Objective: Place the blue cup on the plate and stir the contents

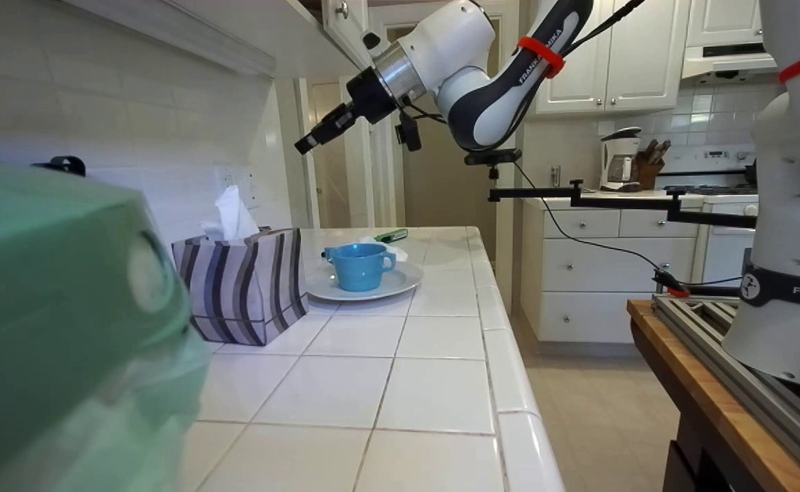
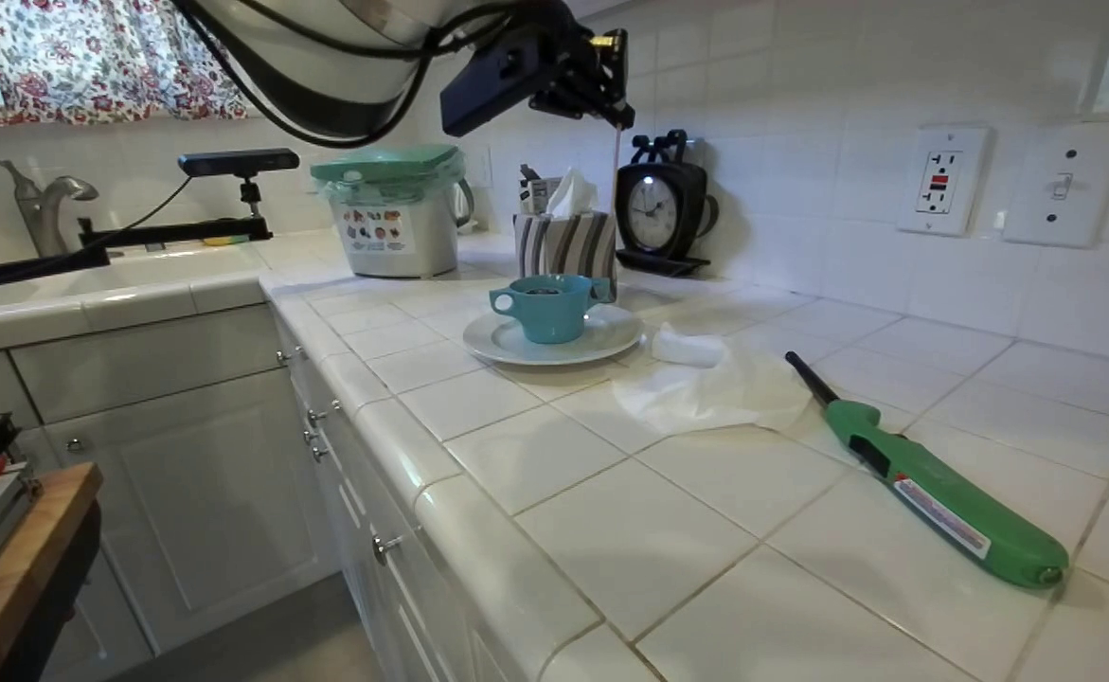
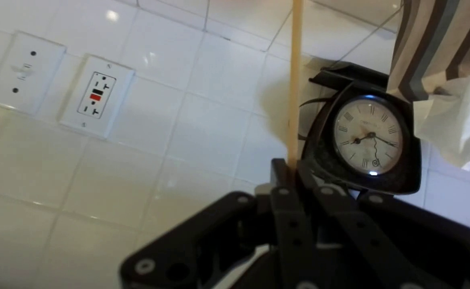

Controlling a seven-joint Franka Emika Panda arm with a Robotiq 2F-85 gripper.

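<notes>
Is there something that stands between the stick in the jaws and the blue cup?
Nothing visible does. The blue cup sits uncovered on the plate; the tissue box stands close by but seems off the path from the stick.

Arm (image 1: 449, 42) high, pincer (image 1: 307, 142) angled downward.
In an exterior view the base (image 1: 779, 328) stands at right; the arm spans the top, bent near its end, with the wrist (image 1: 400, 73) sloping down to the left. In the wrist view the fingers (image 3: 286, 209) lie side by side, clamped to a narrow gap.
</notes>
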